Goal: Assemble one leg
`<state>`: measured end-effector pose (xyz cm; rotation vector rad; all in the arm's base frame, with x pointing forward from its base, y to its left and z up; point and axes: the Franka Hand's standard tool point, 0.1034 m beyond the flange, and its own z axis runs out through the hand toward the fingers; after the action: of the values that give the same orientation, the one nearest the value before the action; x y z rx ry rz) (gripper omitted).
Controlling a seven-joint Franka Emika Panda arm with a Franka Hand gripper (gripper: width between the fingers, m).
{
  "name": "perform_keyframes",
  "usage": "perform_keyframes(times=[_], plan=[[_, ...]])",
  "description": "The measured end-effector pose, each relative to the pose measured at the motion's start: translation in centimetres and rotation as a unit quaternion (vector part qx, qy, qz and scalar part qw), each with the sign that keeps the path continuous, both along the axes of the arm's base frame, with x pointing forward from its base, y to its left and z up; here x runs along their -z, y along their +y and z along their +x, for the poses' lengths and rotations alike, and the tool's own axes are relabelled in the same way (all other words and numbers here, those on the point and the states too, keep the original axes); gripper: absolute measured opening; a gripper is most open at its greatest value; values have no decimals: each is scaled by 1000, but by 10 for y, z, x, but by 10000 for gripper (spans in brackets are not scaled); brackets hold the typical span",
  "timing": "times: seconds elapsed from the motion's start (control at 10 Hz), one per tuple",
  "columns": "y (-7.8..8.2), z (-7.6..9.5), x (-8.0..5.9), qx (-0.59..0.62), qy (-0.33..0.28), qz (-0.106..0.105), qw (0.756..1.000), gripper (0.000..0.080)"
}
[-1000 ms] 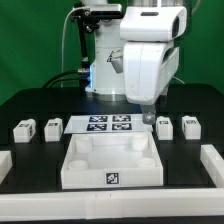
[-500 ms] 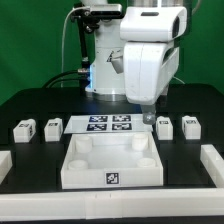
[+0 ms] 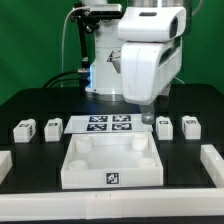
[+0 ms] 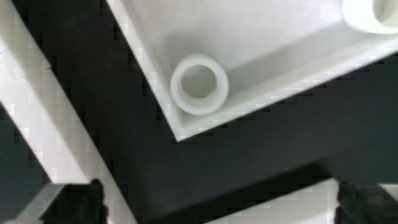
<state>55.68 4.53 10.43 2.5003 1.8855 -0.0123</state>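
A: Where is a leg, and how is it taken?

B: One leg point(image 3: 52, 127) is seen on the desk point(image 3: 40, 100) at the exterior view's left, and another leg point(image 3: 165, 127) at its right, just beside the end effector point(image 3: 148, 115). Light, stiff plastic is judged; the flat sides are to be pinched.

A: What is added by the wrist view?

B: The fingers point(image 4: 63, 200) are shown spread wide, nothing held, over the black table beside the tray's corner.
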Motion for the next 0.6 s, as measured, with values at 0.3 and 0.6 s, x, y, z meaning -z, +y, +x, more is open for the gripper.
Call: perform_keyframes(times=[0.3, 0.6], plan=[[-16, -17, 16, -155, 1, 0, 988, 650], [-18, -16, 16, -197, 1, 0, 980, 650]])
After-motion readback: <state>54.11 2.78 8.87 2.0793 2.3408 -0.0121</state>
